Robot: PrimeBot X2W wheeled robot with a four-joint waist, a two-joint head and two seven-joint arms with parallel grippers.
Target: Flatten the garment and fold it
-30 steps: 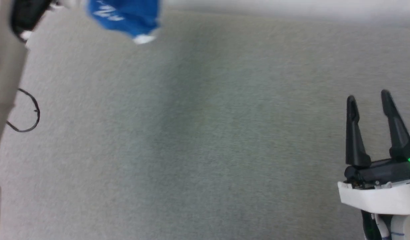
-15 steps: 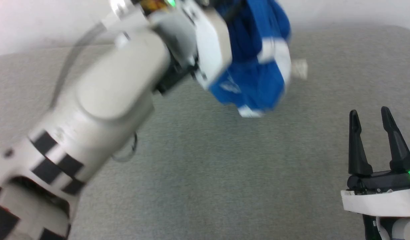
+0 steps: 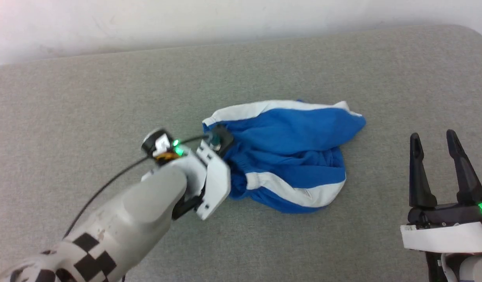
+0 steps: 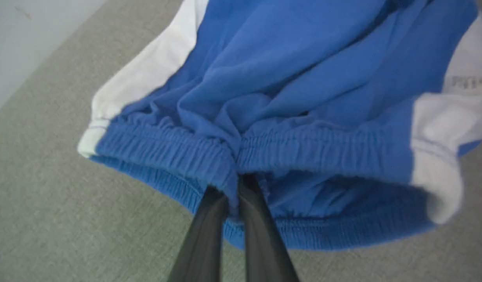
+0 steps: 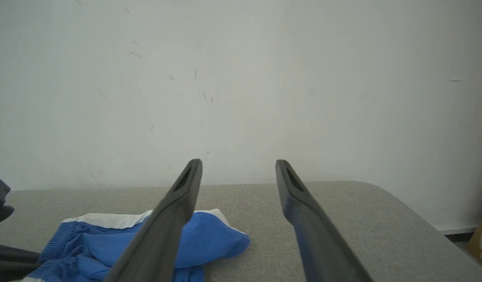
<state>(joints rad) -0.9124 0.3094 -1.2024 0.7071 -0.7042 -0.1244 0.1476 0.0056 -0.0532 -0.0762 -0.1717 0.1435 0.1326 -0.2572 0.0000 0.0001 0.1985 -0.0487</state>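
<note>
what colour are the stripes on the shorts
White side stripes on bright blue shorts; clearest in the head view.

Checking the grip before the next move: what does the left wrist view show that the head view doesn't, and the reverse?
Left wrist view: the left gripper up close, its two fingers shut on the gathered waistband near its middle, with fabric bunched between them.
Head view: the whole outline of the shorts, crumpled rather than flat, and the right gripper, open and apart from them on their right.
Both: blue shorts with white side stripes lying on the grey surface, held at the waistband end by the left arm.
</note>
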